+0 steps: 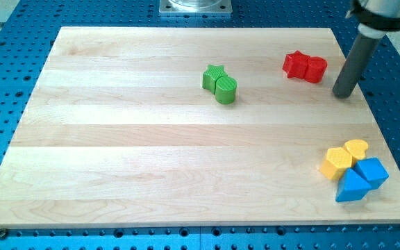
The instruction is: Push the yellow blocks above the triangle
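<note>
Two yellow blocks sit at the view's lower right: a yellow hexagon (pixel 337 163) and a yellow heart (pixel 357 148) just up and right of it. A blue triangle (pixel 351 186) lies directly below them, touching the hexagon. A blue cube (pixel 373 171) sits at the triangle's upper right, under the heart. My tip (pixel 342 94) rests on the board at the view's upper right, well above the yellow blocks and just right of the red blocks.
A red star (pixel 296 64) and a red cylinder-like block (pixel 315 69) touch at the upper right. A green star (pixel 214 75) and a green rounded block (pixel 226 89) touch near the top centre. The wooden board (pixel 151 153) lies on a blue perforated table.
</note>
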You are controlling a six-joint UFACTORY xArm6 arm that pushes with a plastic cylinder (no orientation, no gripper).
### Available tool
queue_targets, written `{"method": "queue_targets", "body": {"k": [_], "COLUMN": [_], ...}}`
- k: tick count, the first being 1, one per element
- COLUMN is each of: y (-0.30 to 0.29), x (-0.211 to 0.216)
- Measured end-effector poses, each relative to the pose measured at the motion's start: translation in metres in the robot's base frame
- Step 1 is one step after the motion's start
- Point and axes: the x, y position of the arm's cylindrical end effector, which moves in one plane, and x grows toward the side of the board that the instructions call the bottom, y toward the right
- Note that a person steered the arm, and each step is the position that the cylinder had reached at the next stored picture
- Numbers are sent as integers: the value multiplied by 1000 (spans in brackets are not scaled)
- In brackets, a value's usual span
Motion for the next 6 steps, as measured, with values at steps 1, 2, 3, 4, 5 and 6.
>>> {"method": "queue_targets", "body": {"k": [1, 2, 3, 4, 5, 6], "y": [-12, -51, -94, -37, 28, 8], "x": [-12, -40, -46, 20, 105, 129]}}
